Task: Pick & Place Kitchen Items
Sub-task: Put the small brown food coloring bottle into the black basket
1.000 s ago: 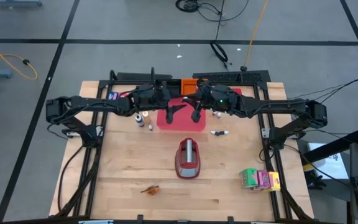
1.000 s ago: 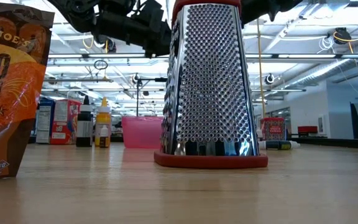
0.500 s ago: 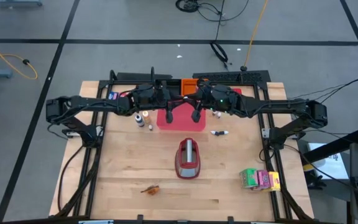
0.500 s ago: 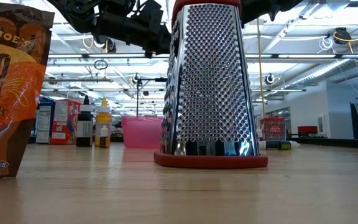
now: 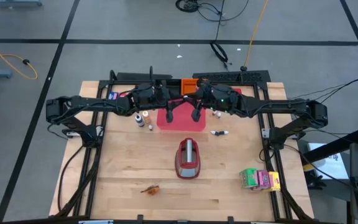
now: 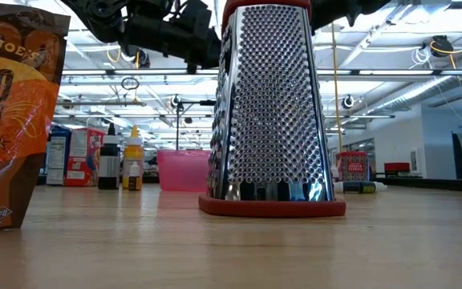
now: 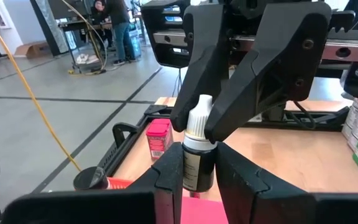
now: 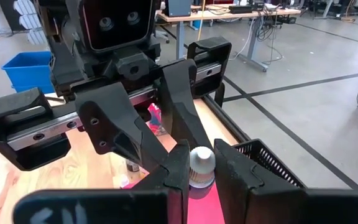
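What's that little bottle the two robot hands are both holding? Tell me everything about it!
The little bottle is dark, with a pale label down its side and a white cap that narrows toward the tip. It looks like plastic. Both arms pinch it at once above the pink tray: the left gripper squeezes its dark body and the right gripper squeezes its cap.

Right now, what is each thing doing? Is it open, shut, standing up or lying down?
Small dark bottle with white cap: held in the air by both pincers.
Left pincer: shut on the bottle's body.
Right pincer: shut on its cap.
Silver metal grater with red base: standing upright.
Another tiny white bottle: lying on its side.
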`<move>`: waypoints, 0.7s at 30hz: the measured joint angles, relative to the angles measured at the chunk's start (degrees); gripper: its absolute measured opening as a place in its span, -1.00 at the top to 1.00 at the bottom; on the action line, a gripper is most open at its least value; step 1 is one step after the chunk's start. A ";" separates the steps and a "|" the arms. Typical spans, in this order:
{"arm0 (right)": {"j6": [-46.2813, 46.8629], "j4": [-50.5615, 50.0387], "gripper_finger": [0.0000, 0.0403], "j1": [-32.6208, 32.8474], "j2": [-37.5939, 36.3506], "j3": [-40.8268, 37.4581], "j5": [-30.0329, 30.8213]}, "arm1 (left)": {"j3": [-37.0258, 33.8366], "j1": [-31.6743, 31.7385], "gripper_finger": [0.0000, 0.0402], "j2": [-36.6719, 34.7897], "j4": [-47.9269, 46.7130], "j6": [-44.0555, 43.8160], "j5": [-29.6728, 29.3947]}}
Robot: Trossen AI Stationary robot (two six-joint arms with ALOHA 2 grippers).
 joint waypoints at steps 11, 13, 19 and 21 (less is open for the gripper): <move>0.92 0.38 0.80 -0.02 0.65 0.00 -1.07 | 0.00 -0.31 0.57 0.00 -0.57 0.56 -0.31; 1.03 0.52 0.80 -0.02 0.81 0.00 -1.50 | -0.02 -0.73 0.50 0.00 -0.16 0.66 -1.16; 1.07 2.36 0.80 0.02 1.99 0.00 -1.62 | 0.00 -0.89 0.23 0.02 -0.67 0.72 -2.29; 1.07 2.11 0.80 0.01 1.95 0.00 -1.79 | 0.00 -0.91 0.24 -0.02 -1.33 0.80 -2.41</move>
